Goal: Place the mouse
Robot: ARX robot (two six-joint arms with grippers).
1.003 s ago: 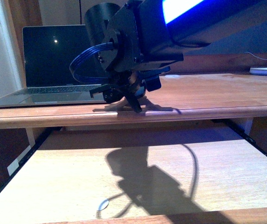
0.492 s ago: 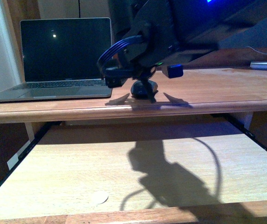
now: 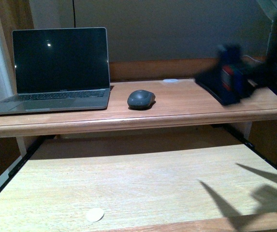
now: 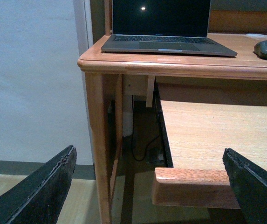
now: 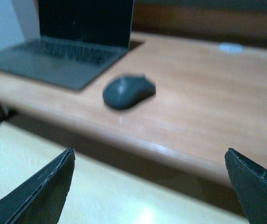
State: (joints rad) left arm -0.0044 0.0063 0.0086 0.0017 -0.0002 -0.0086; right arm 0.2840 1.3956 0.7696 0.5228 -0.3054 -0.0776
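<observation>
Front view: mouse down on desk, nobody holding it.

Obs: mouse sits free on the top, just beside the laptop at its right front corner, not touching it, and set back from the rounded front edge. Right gripper faces it from off the desk with fingers spread wide, nothing between them. Left gripper is likewise spread and bare, low by the desk's left leg. Right arm shows only as a blur at the desk's right end. Judgement: placing looks done. The next move calls for the left gripper to take the shelf's front edge and slide it shut under the desk. Room: bare wood right of the mouse; shelf below is open apart from a pale disc.
</observation>
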